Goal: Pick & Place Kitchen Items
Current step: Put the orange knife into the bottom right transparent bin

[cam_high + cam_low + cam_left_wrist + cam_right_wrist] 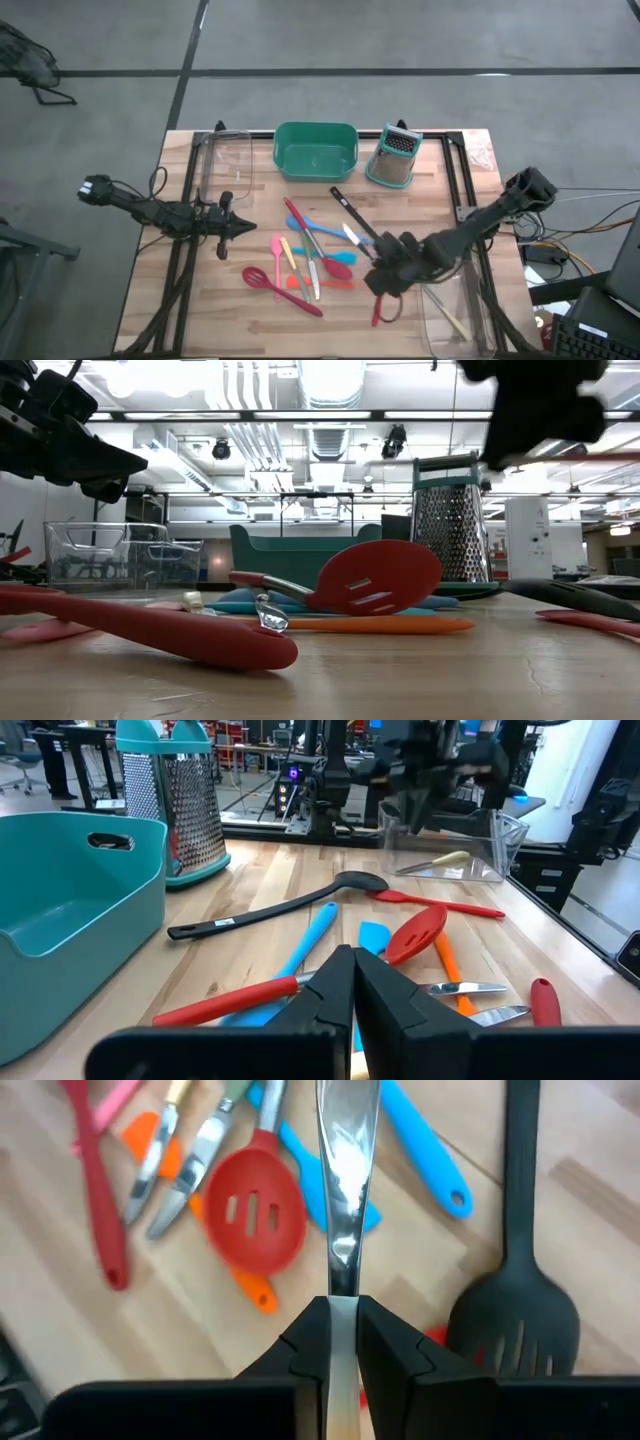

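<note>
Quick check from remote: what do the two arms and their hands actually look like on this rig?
Both arms are dark, nearly black, jointed segments with thin black cables running along them. The left hand and right hand each end in two matte black, wedge-shaped fingers tapering to narrow tips. No markings are visible on them.
</note>
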